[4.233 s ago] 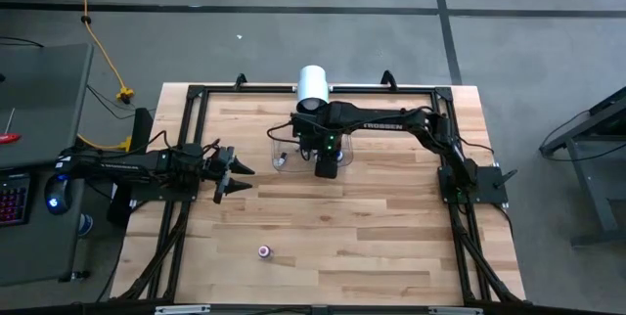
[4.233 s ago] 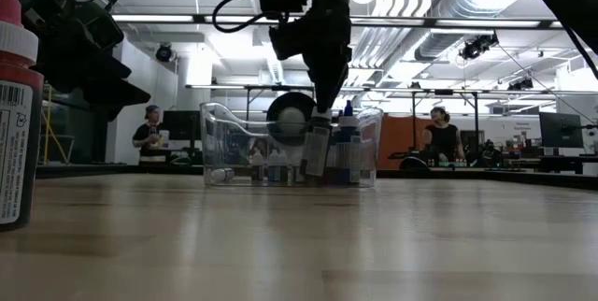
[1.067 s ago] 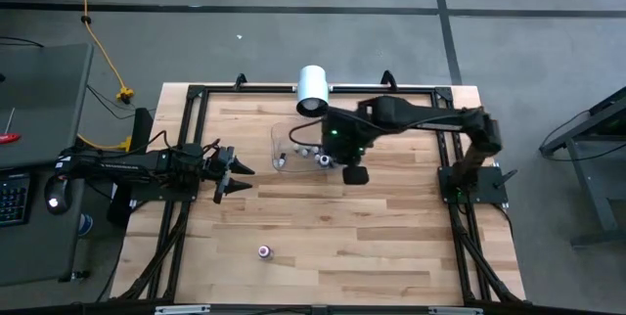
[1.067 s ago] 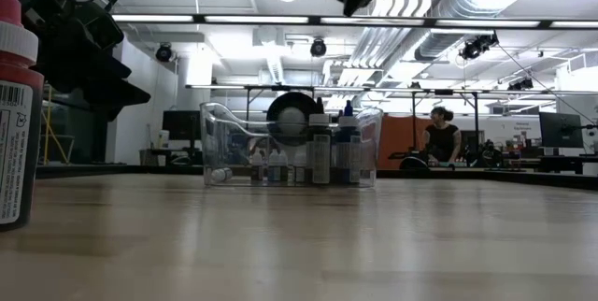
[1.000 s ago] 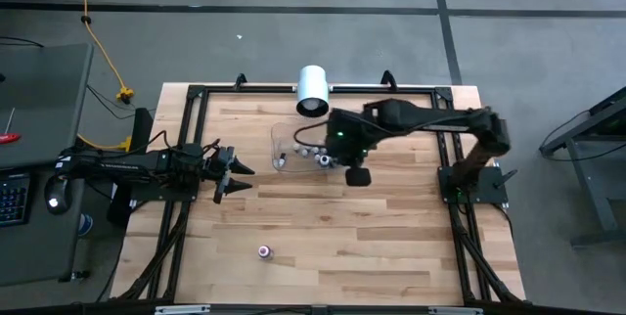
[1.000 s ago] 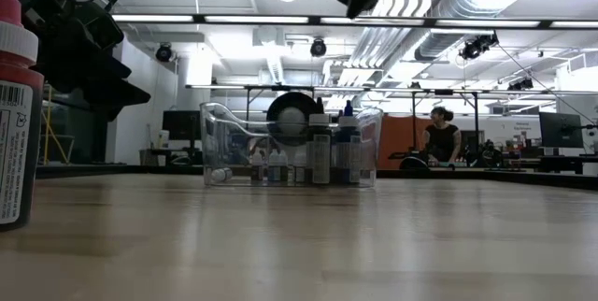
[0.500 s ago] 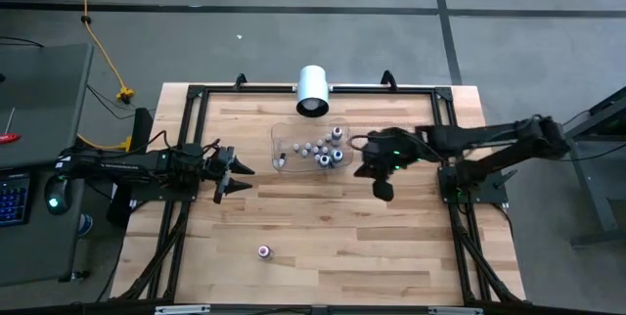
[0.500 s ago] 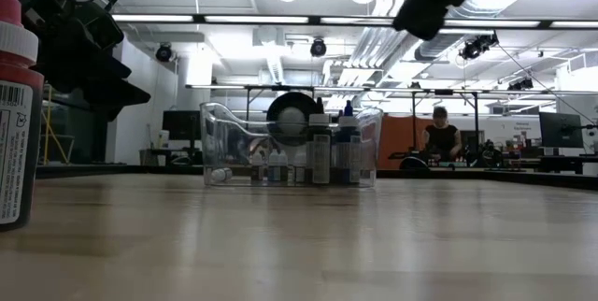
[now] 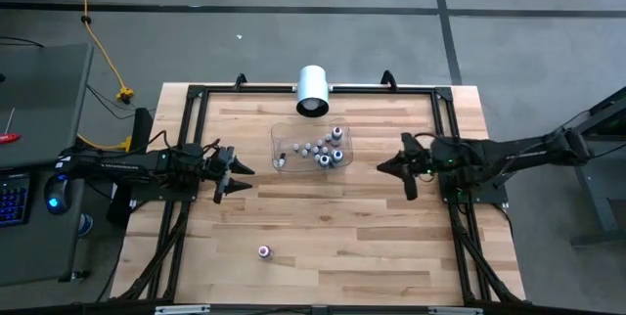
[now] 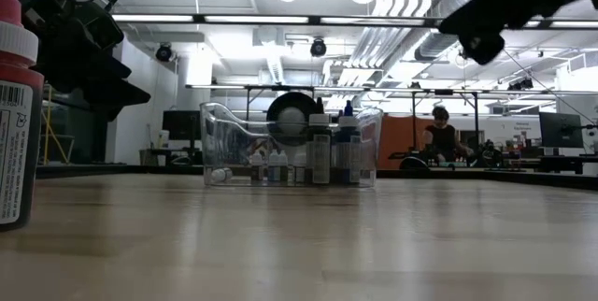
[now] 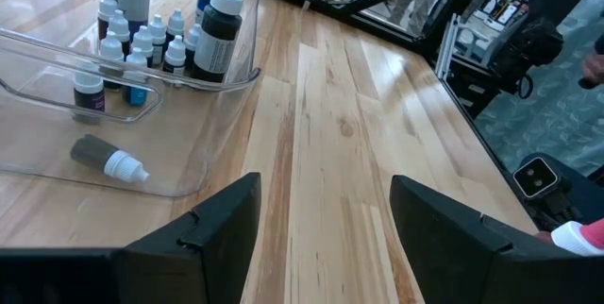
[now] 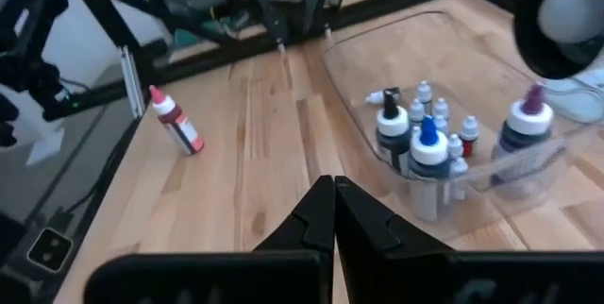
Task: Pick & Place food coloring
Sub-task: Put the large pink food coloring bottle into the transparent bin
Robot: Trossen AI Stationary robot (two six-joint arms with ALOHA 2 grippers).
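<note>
Food coloring bottles (image 9: 321, 150) stand clustered inside a clear plastic tray (image 9: 284, 139) near the far middle of the wooden table (image 9: 323, 227), just in front of a large white cylinder (image 9: 312, 89). One small bottle lies on its side in the tray (image 11: 109, 159), and the rest stand upright. A lone red bottle with a white cap (image 9: 264, 251) sits well apart, toward the near edge of the table. The right gripper (image 9: 405, 170) is raised above the table to the right of the tray, apart from it, its fingers (image 12: 321, 214) clenched together on nothing; from it the tray lies ahead and the red bottle (image 12: 176, 121) farther off. The left gripper (image 9: 235, 171) waits to the left of the tray, its fingers (image 11: 222, 219) spread wide and empty.
</note>
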